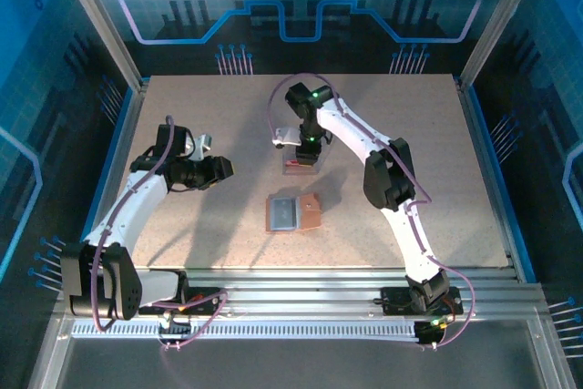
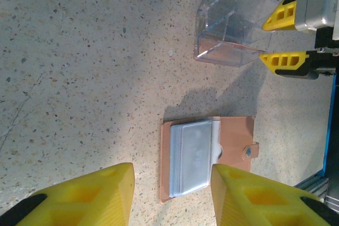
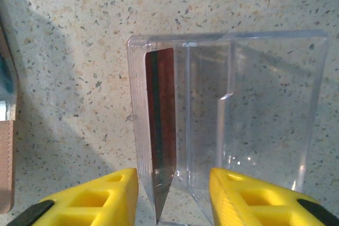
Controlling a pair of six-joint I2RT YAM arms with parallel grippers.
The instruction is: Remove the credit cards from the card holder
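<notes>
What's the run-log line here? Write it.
right pincer: open over clear tray | red card: inside tray | left pincer: open, clear of card holder | card holder: unfolded on table

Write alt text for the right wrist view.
A red plastic card sits in the leftmost compartment of a clear plastic tray on a speckled table. The right claw, its yellow fingers apart, hovers at the tray's lower edge. The edge of a tan-brown leather card holder shows at far left.
</notes>
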